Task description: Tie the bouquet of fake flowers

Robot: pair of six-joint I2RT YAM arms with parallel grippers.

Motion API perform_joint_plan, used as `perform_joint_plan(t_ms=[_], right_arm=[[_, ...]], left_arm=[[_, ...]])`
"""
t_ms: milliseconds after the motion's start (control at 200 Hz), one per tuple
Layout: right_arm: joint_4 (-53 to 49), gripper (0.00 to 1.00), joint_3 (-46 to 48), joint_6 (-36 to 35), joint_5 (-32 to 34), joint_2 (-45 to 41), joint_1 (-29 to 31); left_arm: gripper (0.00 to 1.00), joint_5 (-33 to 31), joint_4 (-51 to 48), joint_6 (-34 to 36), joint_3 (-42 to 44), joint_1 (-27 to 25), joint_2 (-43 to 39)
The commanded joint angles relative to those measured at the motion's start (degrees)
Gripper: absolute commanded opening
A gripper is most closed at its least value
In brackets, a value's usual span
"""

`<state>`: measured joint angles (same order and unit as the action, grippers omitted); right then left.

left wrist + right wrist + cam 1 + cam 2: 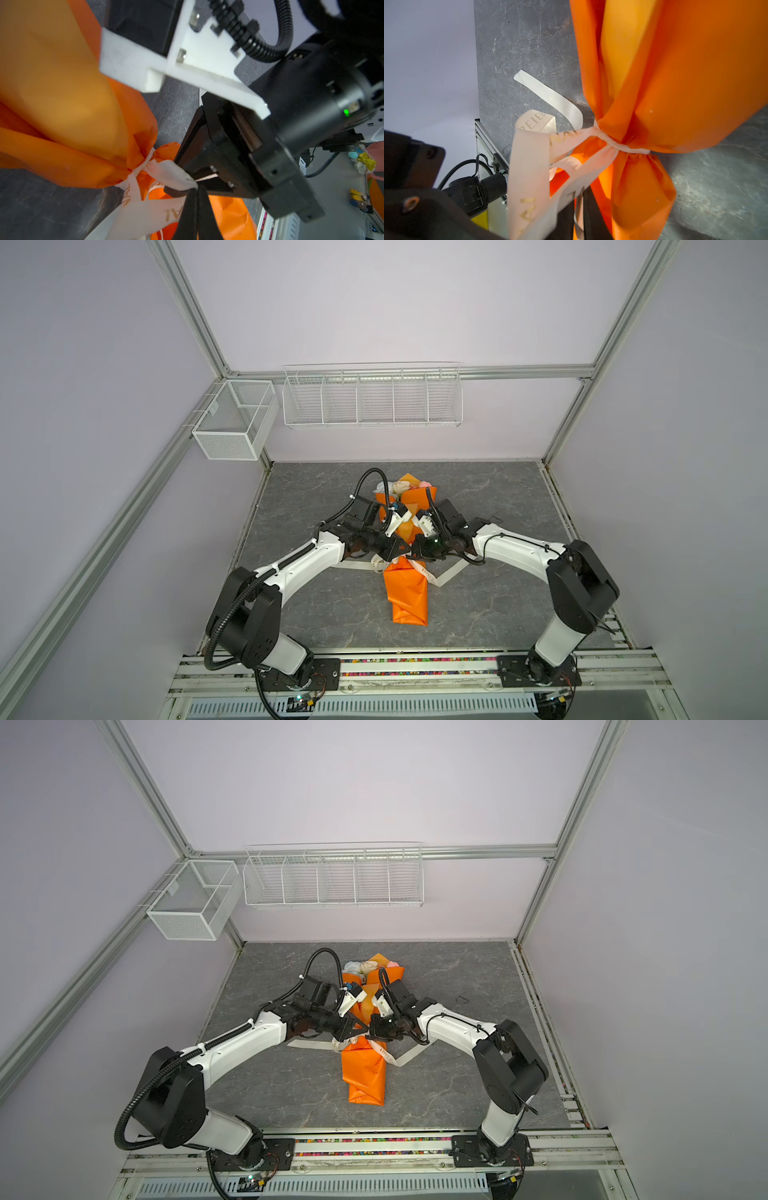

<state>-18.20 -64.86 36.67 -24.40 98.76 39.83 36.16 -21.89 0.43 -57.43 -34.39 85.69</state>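
The left gripper (195, 193) has its fingers (204, 216) pressed together, tips touching the cream ribbon (529, 166) just beside the knot; whether any ribbon is caught between them cannot be told. The right gripper (578, 205) faces it from the right, its fingers (592, 218) nearly together and opening around a strand of the ribbon that runs taut from the knot. In both top views the two grippers meet tip to tip over the waist of the bouquet of fake flowers (405, 593), which lies lengthwise in the middle of the grey table (498, 614). The bouquet is wrapped in orange paper, with pale flower heads (401, 488) poking out of the wrap's far end and the folded stem end pointing near. The ribbon, printed with gold letters, is cinched around the wrap's narrow waist. One loose tail lies flat on the table to the left and another to the right. On the left wall hangs a white mesh box (226, 443) split into two compartments. On the far wall hangs a white wire rack (374, 423) with five compartments. Through both, only the wall behind shows.
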Motion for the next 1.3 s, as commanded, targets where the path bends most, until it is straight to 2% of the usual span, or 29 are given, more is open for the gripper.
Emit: perform_joint_plan(t_ms=[0,50,140,215,350,470,610,835,1000,1145,1295], right_arm=[[1.5,0.18,1.8,1.2,-0.6,-0.6,-0.1],[0.6,0.25,1.6,0.8,-1.0,-0.7,-0.3],[-0.3,0.28,2.4,0.5,-0.5,-2.4,-0.3],[-0.8,0.34,3.3,0.6,-0.3,-4.7,-0.7],[-3.1,0.36,3.4,1.8,1.1,-7.7,-1.2],[-2.0,0.42,4.6,5.8,2.5,-10.2,-1.2],[-1.5,0.46,6.2,13.6,6.0,-12.7,-1.3],[9.7,0.46,10.3,34.5,2.8,-13.5,-1.1],[8.0,0.5,6.5,37.2,4.3,-11.0,-0.4],[15.7,0.51,9.5,45.9,2.9,-8.8,-0.5],[18.3,0.5,9.5,48.8,1.5,-6.8,-0.3]], left_arm=[[0.0,1.5,0.8,-1.1,1.5,0.2,-1.4],[0.0,1.8,1.6,-1.8,2.2,0.2,-1.3],[0.0,1.2,2.5,-2.4,3.2,0.2,-1.6],[0.0,0.2,2.5,-2.5,3.4,0.2,-2.3],[0.0,-0.6,3.4,-2.6,3.3,0.2,-3.2],[0.0,-0.4,3.4,-2.7,2.9,0.1,-2.5],[0.0,0.0,3.0,-2.6,2.6,0.1,-2.6],[0.0,0.7,2.3,-1.7,2.7,0.1,-2.7],[0.0,1.0,2.3,-1.7,2.7,0.2,-2.6],[0.0,1.0,2.8,-1.7,2.8,0.2,-3.0],[0.0,1.0,2.5,-1.4,2.6,0.2,-3.2]])
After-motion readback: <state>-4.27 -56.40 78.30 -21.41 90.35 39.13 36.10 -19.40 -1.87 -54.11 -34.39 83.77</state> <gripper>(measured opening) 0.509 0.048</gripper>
